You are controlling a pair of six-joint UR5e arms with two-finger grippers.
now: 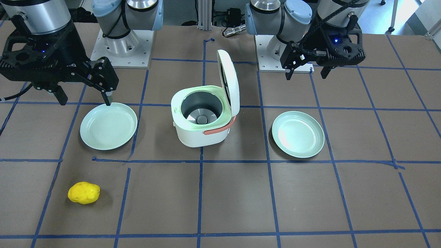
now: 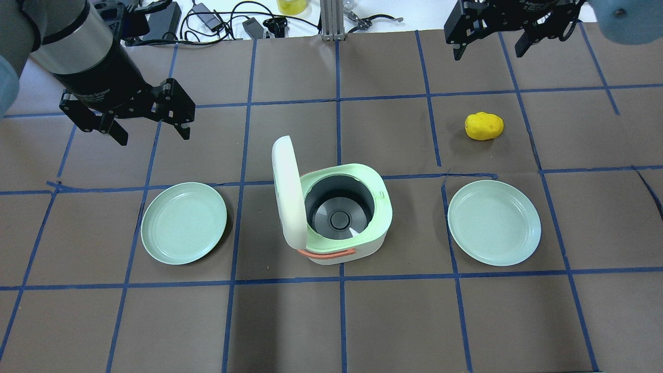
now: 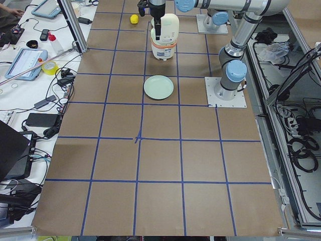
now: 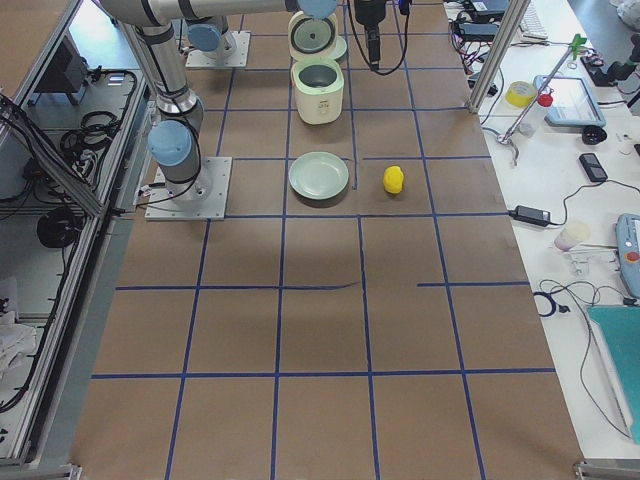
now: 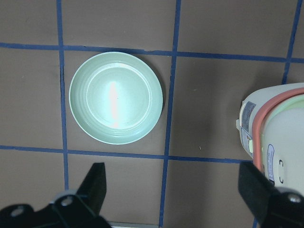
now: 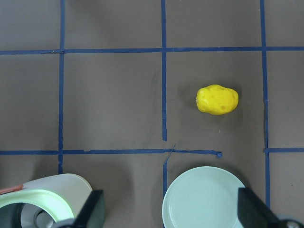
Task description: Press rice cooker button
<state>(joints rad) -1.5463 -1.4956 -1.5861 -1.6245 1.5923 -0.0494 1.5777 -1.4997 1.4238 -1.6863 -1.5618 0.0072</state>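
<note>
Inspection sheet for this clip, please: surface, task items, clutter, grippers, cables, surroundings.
Surface: brown paper table with blue tape grid.
Job's things: rice cooker at centre, lid standing open, inside empty; button not made out.
Clutter: empty green left plate and right plate flank the cooker; yellow potato-like object beyond the right plate.
Grippers: left gripper and right gripper both open, empty, above the table.
Cables: cables and adapters past the far edge, off the paper.
Surroundings: operators' bench with tablets and tape rolls.

white and mint rice cooker (image 1: 200, 136), 2 mint plates (image 1: 108, 131) (image 1: 298, 134), yellow potato (image 1: 83, 193), blue-taped brown table (image 1: 234, 199)
</note>
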